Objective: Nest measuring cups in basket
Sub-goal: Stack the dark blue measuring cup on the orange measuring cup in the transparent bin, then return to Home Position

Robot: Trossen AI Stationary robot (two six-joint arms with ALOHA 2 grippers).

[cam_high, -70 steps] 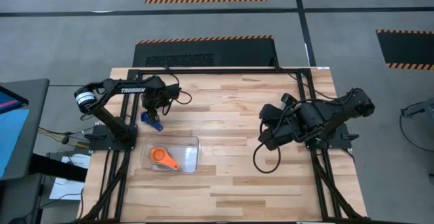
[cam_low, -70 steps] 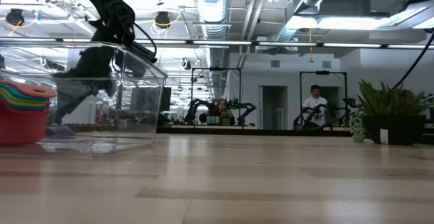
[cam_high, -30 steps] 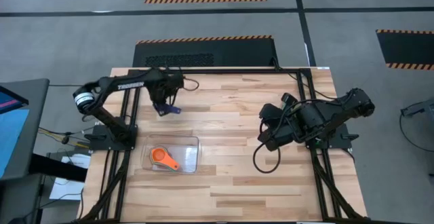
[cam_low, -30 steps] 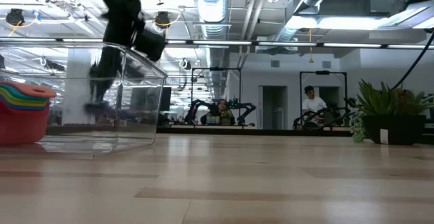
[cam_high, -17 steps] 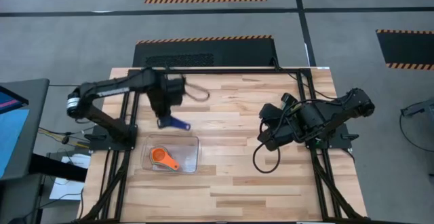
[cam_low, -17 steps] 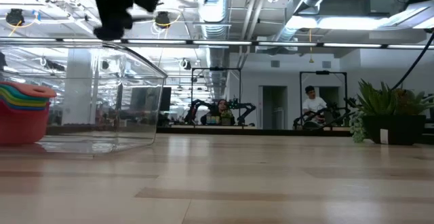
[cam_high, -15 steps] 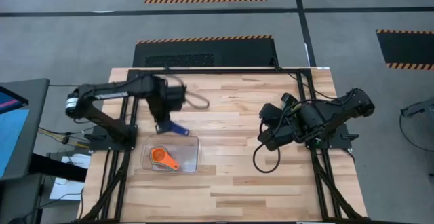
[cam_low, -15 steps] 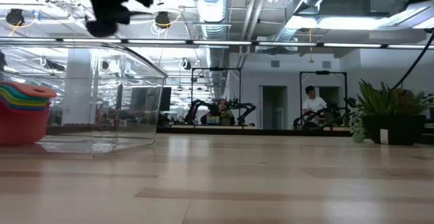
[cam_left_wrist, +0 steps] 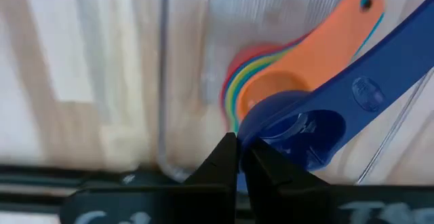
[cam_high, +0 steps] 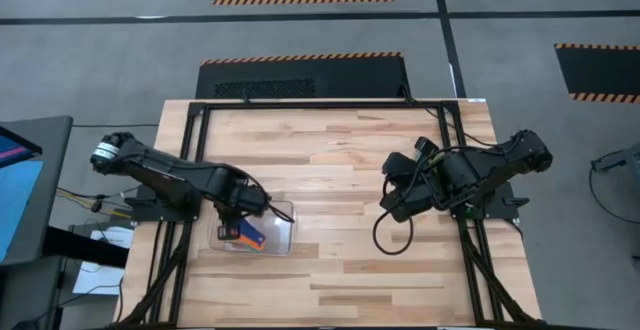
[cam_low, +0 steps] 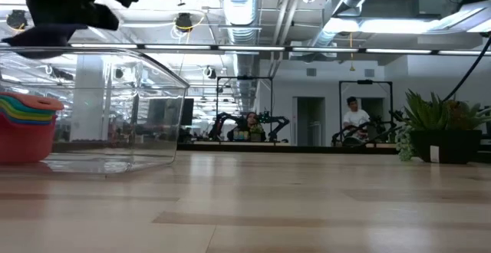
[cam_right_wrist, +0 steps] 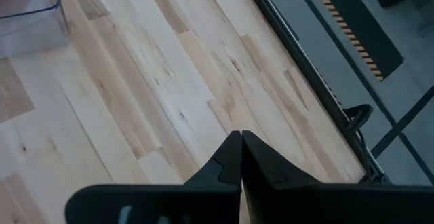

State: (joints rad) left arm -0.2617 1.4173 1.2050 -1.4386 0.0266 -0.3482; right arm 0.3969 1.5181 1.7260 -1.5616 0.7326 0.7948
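Blue measuring cup (cam_left_wrist: 319, 115) is pinched at its rim by the left gripper (cam_left_wrist: 237, 157), directly above the nested stack (cam_left_wrist: 261, 71) inside the basket (cam_high: 284, 232), ready to drop in; the right gripper (cam_right_wrist: 239, 149) waits closed, well apart.

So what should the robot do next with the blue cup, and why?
Probably lower it a little and let go. The left gripper holds the blue cup by its rim right above the stack of cups in the basket, so it looks lined up to drop in. The right gripper waits shut over bare table.
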